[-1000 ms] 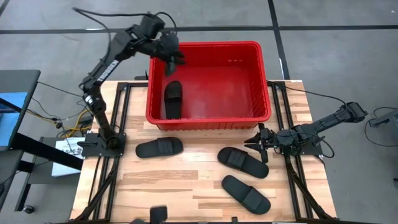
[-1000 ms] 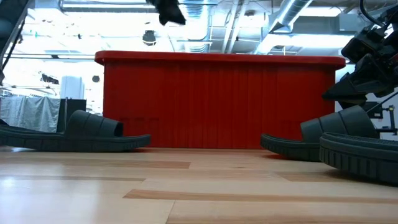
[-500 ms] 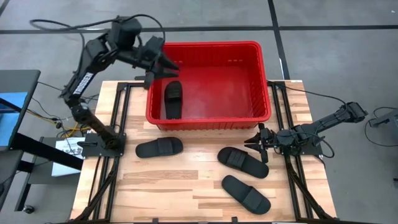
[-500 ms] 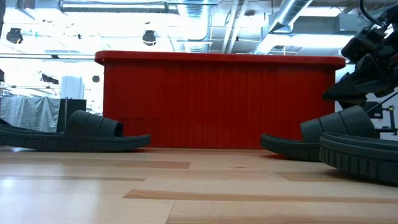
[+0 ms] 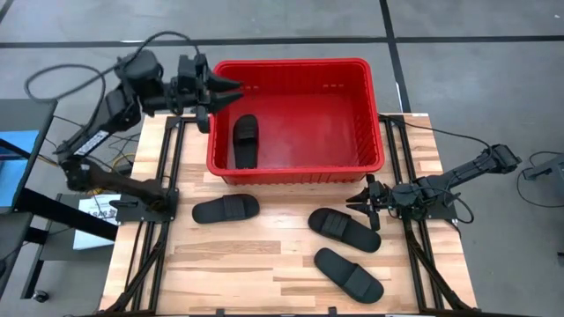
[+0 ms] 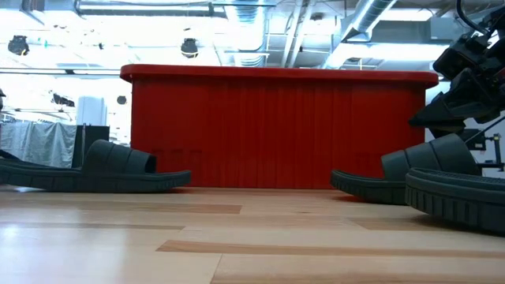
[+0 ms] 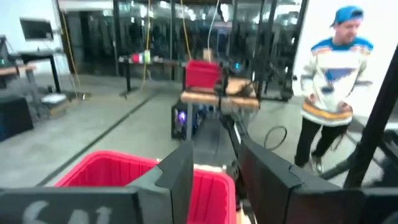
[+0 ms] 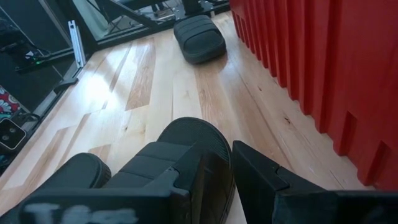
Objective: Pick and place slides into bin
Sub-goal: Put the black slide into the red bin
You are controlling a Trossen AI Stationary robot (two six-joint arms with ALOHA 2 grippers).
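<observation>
The red bin (image 5: 300,63) stands at the table's far side. One black slide (image 5: 245,141) lies flat on its floor, near the left wall. Three more slides lie sole-down on the table: one at the left (image 5: 226,209), one at the right (image 5: 344,229), one nearer the front (image 5: 349,274). My left gripper (image 5: 231,92) is open and empty, held high by the bin's left rim and pointing level toward the right. My right gripper (image 5: 361,202) is slightly open and hovers just over the far end of the right slide (image 8: 186,149), low by the bin's right front corner.
The bin's tall ribbed front wall (image 6: 276,134) stands behind the slides. Black arm frames run along the table's left and right sides. A person (image 7: 333,99) stands in the room beyond the table. Bare wood lies at the table's near left.
My left gripper has drawn back from above the bin's far left corner toward the table's left edge, staying open and empty, and has gone out of the low view. The slide in the bin and those on the table lie as before.
</observation>
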